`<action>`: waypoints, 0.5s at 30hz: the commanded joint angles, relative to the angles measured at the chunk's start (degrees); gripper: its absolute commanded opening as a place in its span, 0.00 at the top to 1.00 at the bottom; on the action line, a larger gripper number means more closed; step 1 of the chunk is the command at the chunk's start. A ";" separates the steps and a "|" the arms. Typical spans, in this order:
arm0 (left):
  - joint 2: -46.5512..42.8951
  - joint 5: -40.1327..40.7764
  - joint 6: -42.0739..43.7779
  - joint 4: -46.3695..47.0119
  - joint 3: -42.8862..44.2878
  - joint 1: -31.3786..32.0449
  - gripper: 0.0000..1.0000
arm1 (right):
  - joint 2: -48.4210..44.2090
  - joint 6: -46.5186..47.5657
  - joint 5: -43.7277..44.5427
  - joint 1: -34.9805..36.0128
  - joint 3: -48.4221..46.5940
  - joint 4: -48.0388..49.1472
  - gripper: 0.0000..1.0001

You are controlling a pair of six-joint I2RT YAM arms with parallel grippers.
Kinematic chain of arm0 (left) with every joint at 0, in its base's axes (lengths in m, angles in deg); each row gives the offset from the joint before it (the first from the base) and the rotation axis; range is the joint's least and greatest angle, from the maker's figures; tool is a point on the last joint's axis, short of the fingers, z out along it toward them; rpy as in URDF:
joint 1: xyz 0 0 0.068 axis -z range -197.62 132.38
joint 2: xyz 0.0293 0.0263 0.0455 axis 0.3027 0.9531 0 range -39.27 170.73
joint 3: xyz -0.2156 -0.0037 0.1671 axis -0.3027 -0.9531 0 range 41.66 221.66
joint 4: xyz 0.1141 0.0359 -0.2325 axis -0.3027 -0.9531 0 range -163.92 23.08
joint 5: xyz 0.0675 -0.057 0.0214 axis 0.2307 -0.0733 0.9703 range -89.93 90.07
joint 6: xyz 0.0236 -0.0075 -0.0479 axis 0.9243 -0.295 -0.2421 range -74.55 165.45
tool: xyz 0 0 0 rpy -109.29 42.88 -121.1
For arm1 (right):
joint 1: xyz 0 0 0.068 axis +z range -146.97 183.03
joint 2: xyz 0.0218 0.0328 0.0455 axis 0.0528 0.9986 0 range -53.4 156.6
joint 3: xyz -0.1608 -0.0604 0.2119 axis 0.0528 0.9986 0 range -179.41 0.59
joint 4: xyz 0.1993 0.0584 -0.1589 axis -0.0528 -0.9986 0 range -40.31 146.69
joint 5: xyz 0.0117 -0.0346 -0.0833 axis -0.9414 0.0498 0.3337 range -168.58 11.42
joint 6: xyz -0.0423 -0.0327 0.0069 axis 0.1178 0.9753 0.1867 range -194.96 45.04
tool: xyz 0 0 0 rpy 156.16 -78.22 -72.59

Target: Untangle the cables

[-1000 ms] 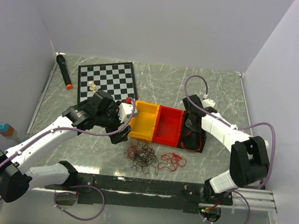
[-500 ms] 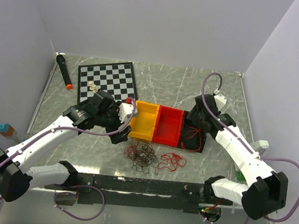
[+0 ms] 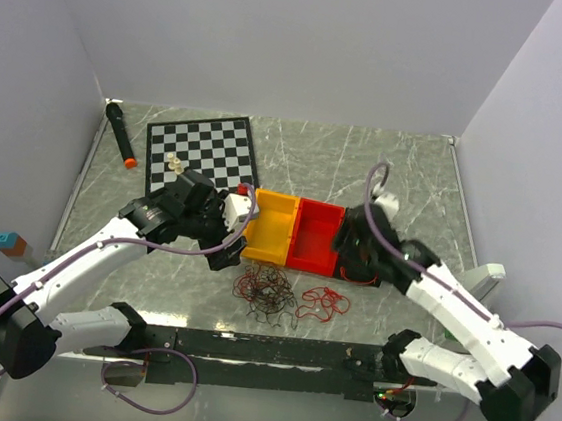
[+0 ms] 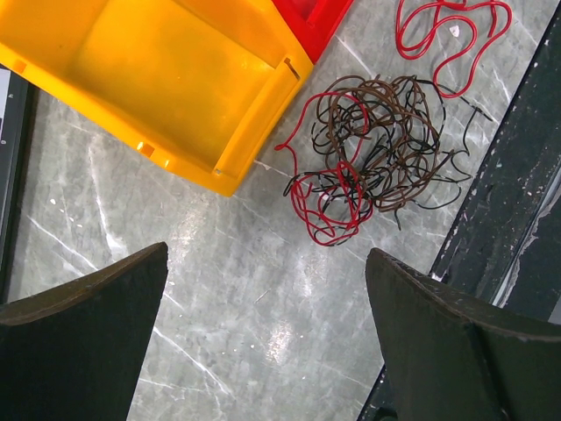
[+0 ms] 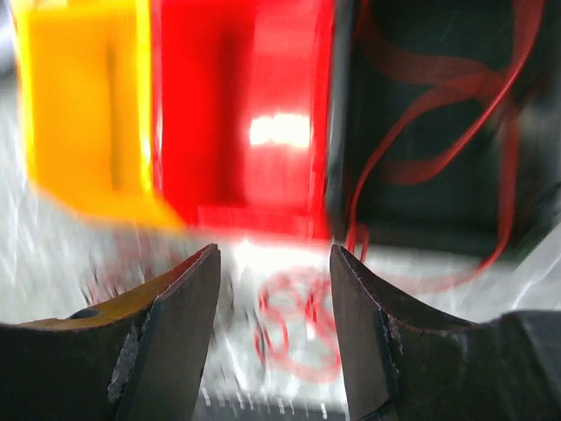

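Left wrist cam, nearest first: cables (image 4: 372, 149) lie as one red/black/brown knot on the table (image 4: 96, 210), just beside the black rail (image 4: 517, 228) at the near edge, w/ a loose red cable (image 4: 451, 35) apart on its right. Risk 1: a sideways drag could pull the knot onto the rail or off the edge. Risk 2: strands are hair-fine, so I may pinch several at once & tighten it, or close on none. My left gripper (image 4: 267, 263) hangs left of & beyond the knot, jaws at full width, empty. One red loop reaches near the yellow bin (image 4: 175, 79) corner; a lift could hook it & shift the bin. Farther right, my right gripper (image 5: 274, 333) hovers about where the red bin (image 5: 237, 114) meets the black bin (image 5: 412, 210), jaws partly apart, nothing btwn them. That view is smeared, so fine strands are unreadable. A red wire (image 5: 478, 83) lies in the black bin; a finger could snag it & drag it out.
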 commanded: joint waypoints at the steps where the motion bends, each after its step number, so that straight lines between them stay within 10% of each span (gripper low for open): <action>1: 0.06 -0.26 0.18 1.40 0.80 -0.27 0.01 | -4.64 -11.10 2.60 11.01 7.77 -8.10 0.38; 8: 0.33 -0.26 0.09 1.31 0.62 -0.35 0.01 | -4.48 -23.70 7.44 21.93 12.35 -14.10 0.30; 15: -0.46 -0.26 0.09 1.22 0.36 -0.27 0.01 | 4.66 -21.59 9.38 21.84 12.79 -8.22 0.44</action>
